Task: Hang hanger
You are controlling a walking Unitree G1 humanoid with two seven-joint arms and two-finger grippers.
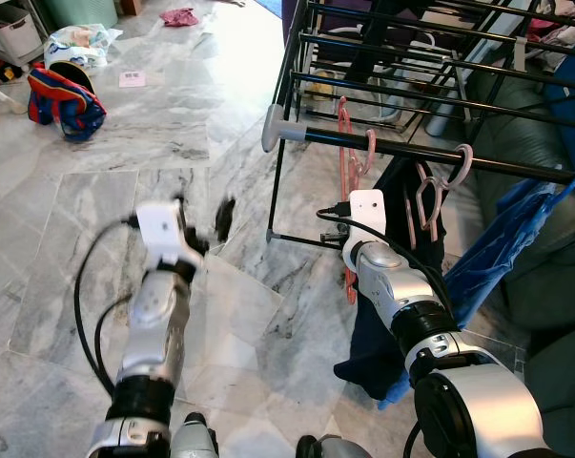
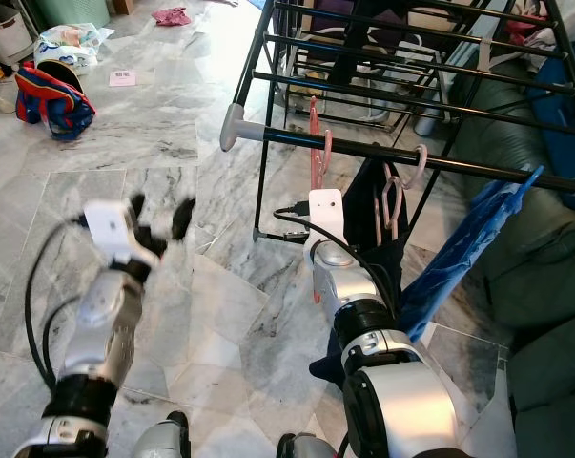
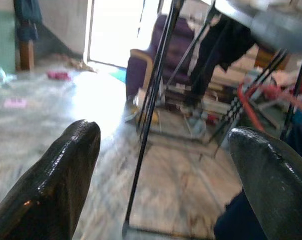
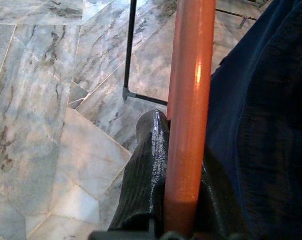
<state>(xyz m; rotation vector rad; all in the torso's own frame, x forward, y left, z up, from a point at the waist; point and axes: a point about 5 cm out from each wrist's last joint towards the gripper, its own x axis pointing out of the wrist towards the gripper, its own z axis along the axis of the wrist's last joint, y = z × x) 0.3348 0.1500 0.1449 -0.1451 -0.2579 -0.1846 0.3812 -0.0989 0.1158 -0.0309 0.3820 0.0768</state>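
A salmon-red hanger point(image 1: 347, 143) hangs by its hook from the front rail point(image 1: 401, 147) of a black drying rack. Its lower part drops beside my right wrist. My right gripper point(image 4: 178, 150) is shut on the hanger's straight bar point(image 4: 189, 100), just below the rail, with a dark navy garment point(image 1: 382, 324) right beside it. My left gripper point(image 1: 206, 224) is open in the air over the marble floor, left of the rack, with nothing between its fingers point(image 3: 55, 175). A paler pink hanger point(image 1: 430, 196) hangs further right on the same rail.
A blue cloth point(image 1: 506, 239) drapes off the rack's right end, in front of a dark green sofa point(image 1: 554, 277). A red and blue bundle point(image 1: 66, 100), a plastic bag point(image 1: 77, 43) and a pink cloth point(image 1: 179, 16) lie on the floor far left.
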